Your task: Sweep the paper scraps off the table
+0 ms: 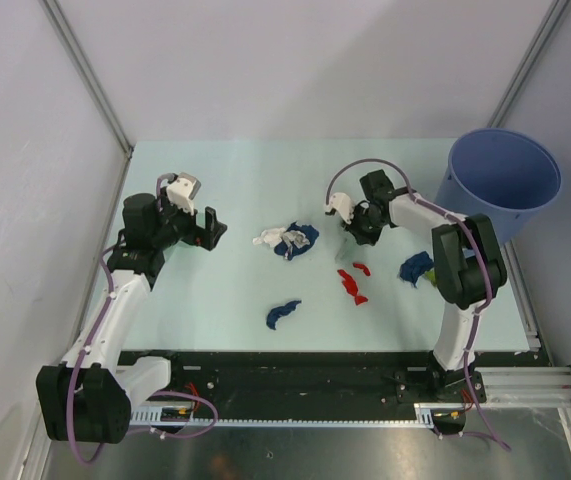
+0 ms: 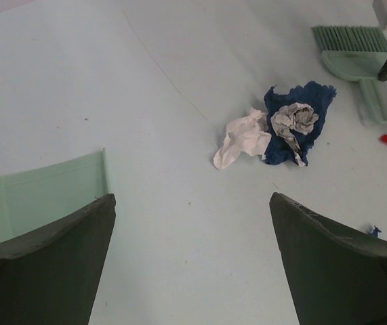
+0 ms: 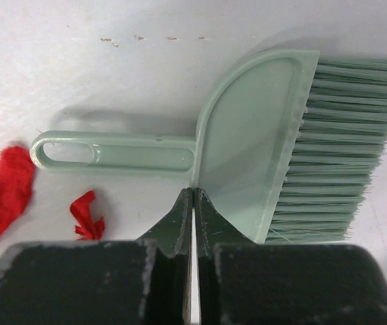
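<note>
Paper scraps lie on the pale green table (image 1: 225, 290): a white and dark blue pile (image 1: 287, 240), a blue scrap (image 1: 283, 313), red scraps (image 1: 353, 285), and a blue and green bit (image 1: 417, 268). My left gripper (image 1: 205, 228) is open and empty, well left of the pile (image 2: 288, 125); it shows open in its wrist view (image 2: 192, 197). My right gripper (image 1: 350, 225) is shut, its tips (image 3: 193, 193) on a mint-green brush (image 3: 254, 135) lying flat, where handle meets head. It holds the brush by the thin edge of its head. Red scraps (image 3: 3, 196) lie beside the brush handle.
A tall blue bucket (image 1: 505, 180) stands at the back right corner. A mint-green dustpan edge (image 2: 51, 186) lies by my left finger. The black-and-metal rail (image 1: 345, 375) runs along the near edge. Grey walls close in the table.
</note>
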Tool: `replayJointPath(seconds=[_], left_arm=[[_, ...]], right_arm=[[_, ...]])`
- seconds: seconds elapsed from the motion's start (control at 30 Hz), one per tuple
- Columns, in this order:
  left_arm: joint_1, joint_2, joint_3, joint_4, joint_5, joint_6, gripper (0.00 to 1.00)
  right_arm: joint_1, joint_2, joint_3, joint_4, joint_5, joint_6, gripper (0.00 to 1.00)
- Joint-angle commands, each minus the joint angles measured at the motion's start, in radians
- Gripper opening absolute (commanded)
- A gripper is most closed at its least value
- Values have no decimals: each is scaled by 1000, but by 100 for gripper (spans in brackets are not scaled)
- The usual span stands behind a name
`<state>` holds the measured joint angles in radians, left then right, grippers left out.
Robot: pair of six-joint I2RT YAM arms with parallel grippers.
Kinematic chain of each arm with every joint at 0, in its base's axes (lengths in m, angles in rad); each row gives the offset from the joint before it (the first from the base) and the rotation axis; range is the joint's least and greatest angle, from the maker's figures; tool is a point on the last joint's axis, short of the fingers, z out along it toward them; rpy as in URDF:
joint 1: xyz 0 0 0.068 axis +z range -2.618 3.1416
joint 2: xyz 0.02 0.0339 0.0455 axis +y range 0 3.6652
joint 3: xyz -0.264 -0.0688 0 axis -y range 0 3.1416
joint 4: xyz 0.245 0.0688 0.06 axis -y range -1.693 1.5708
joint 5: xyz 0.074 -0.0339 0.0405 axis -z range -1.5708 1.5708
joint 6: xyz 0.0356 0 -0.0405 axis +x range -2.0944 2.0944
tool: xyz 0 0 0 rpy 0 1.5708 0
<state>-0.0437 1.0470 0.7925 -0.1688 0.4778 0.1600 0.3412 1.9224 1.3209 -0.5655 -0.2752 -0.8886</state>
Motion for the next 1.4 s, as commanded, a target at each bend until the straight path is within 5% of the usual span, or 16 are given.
replayJointPath(seconds=[0.0,0.83,1.13,1.37], left_arm=[[-5,-25,2,2,42,24,100],[-4,42,42,-44,-111,65,100],[40,57,100,-78,-301,65,100],[128,93,155,-158,-436,104,100]], right_arm=[[-5,-74,11,-25,-76,88,0],[124,-204,8,61,-15,100,0],[364,-243,41,220,-2,97,0],[584,-25,196,250,-81,62,0]])
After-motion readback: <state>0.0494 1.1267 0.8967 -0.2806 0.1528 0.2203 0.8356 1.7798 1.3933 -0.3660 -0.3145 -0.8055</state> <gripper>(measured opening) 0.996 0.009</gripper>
